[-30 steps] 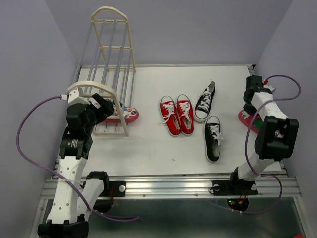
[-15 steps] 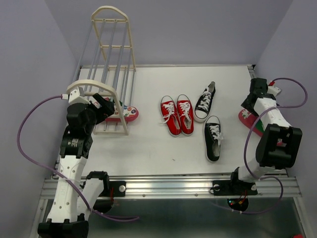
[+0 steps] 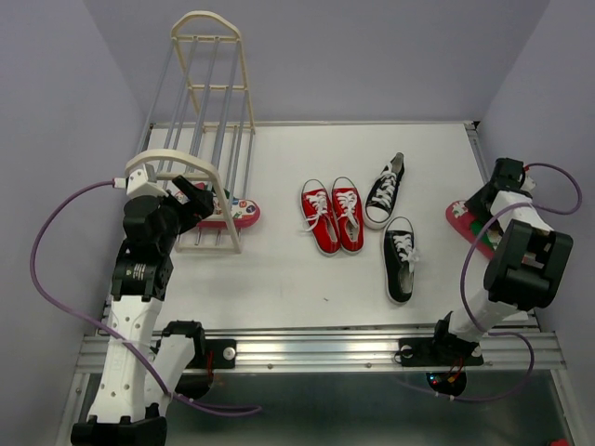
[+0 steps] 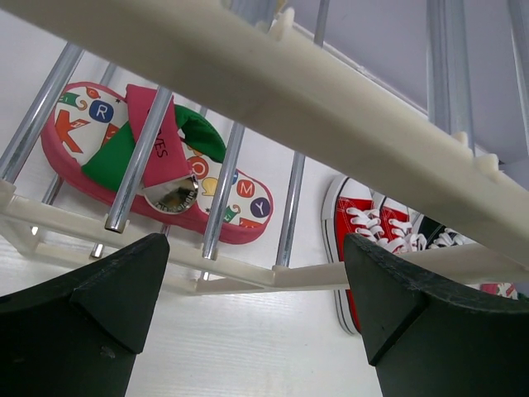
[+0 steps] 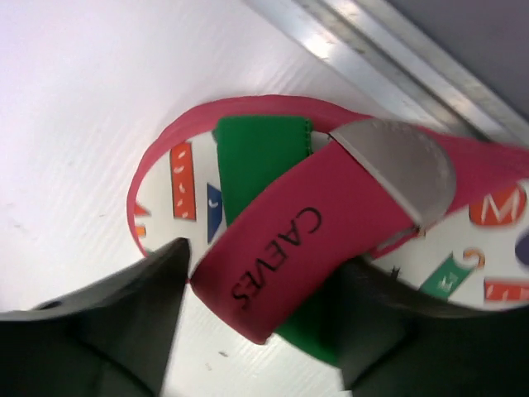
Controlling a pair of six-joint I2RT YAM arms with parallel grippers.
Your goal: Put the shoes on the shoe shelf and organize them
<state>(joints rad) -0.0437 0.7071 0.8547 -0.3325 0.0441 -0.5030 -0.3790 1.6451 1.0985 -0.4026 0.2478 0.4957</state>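
The tall cream shoe shelf with arched ends and thin grey metal rails (image 3: 218, 88) stands at the far left of the white desk (image 3: 279, 269). One red-pink lettered flip-flop with a green strap (image 3: 232, 212) lies at the shelf's near end, one end poking out past its right side. In the left wrist view it (image 4: 252, 198) shows behind the rails and the cream cross bar (image 4: 273, 74). The left pincer (image 3: 203, 201) hangs just at that near end, its black fingers spread wide with nothing between them (image 4: 256, 314).

Right of the shelf, the pair of red sneakers with white laces (image 3: 332, 216) sits side by side. Further from the shelf, one black sneaker with white laces (image 3: 384, 192) lies tilted, and its mate (image 3: 400, 258) lies nearer the arms.

Farthest from the shelf, at the desk's right edge, the second lettered flip-flop (image 3: 462, 220) lies flat. The right pincer (image 3: 483, 206) is down on it, its fingers apart on either side of the pink and green strap (image 5: 289, 223); whether they already pinch the strap I cannot tell
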